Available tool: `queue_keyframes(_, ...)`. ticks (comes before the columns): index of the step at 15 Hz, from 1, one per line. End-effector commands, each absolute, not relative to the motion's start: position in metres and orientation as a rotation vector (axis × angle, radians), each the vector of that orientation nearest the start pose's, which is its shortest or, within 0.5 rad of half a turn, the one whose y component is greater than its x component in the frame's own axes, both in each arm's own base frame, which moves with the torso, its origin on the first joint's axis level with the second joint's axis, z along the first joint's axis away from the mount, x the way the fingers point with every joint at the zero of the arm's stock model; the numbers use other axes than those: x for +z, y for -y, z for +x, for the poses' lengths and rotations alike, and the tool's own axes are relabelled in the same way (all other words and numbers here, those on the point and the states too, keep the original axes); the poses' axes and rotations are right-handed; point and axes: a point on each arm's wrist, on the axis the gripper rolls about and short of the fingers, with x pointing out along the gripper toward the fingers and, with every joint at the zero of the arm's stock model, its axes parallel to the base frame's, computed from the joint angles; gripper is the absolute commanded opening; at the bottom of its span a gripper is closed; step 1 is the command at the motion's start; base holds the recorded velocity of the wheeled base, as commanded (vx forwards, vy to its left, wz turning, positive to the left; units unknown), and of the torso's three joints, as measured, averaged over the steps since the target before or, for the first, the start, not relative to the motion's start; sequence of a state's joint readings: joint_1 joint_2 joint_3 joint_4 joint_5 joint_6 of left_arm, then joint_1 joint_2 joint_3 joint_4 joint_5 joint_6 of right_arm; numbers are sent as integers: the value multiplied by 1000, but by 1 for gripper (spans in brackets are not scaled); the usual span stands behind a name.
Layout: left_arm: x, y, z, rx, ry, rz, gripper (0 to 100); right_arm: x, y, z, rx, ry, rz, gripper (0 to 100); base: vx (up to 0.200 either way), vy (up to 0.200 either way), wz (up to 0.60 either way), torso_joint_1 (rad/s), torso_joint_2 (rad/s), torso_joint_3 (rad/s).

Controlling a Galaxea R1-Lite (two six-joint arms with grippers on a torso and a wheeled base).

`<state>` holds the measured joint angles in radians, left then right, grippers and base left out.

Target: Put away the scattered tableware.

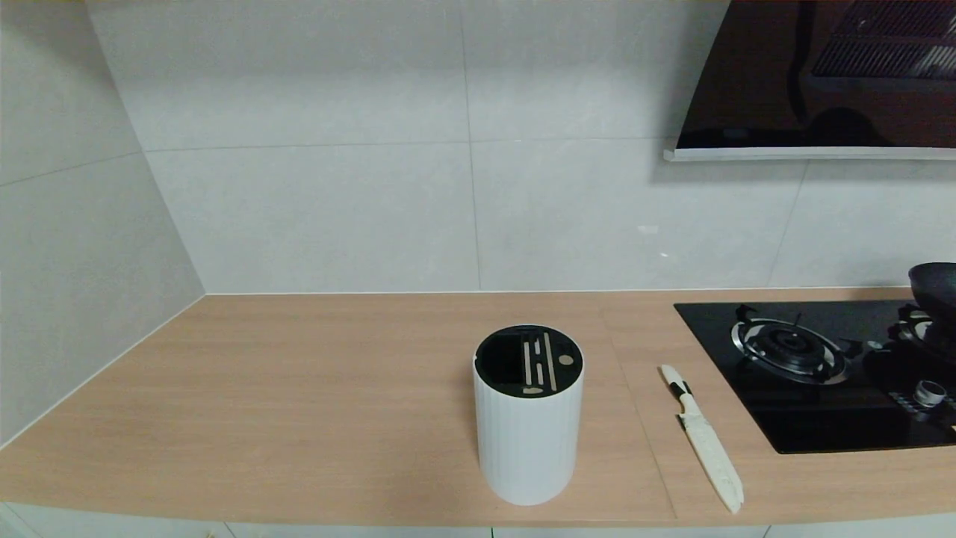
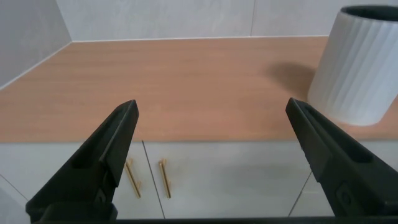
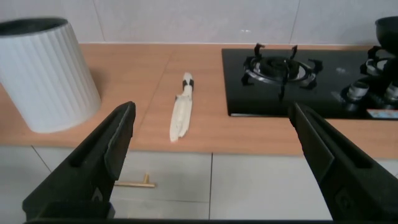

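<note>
A white ribbed cylindrical holder [image 1: 529, 418] with a black slotted top stands upright near the front of the wooden counter [image 1: 314, 388]. To its right a cream-coloured knife [image 1: 702, 437] lies flat on the counter, handle toward the wall, blade tip by the front edge. The left gripper [image 2: 211, 115] hangs open below and in front of the counter edge, left of the holder [image 2: 360, 65]. Likewise open, the right gripper [image 3: 211, 115] sits in front of the counter edge, facing the knife [image 3: 182, 107], with the holder [image 3: 46, 71] off to one side.
A black gas hob [image 1: 829, 366] with burners takes up the counter's right end, a dark pan [image 1: 933, 288] on its far burner. A range hood [image 1: 814, 82] hangs above. Tiled walls close the back and left. Cabinet doors with brass handles [image 2: 163, 179] lie under the counter.
</note>
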<state>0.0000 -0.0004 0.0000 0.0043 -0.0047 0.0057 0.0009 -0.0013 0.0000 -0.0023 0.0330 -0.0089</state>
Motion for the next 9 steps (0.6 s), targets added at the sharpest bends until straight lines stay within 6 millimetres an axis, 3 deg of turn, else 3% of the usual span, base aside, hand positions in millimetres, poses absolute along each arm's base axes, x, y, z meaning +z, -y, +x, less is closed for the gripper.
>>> queue_keyframes(1, 75, 0, -23, -5, -5, 6, 100, 76, -1, -23, 34, 3, -8, 100, 0, 0, 0, 188, -388, -207)
queue_keyframes(9, 75, 0, -23, -5, -5, 6, 100, 76, -1, -23, 32, 2, -12, 100, 0, 0, 0, 18, -42, -21)
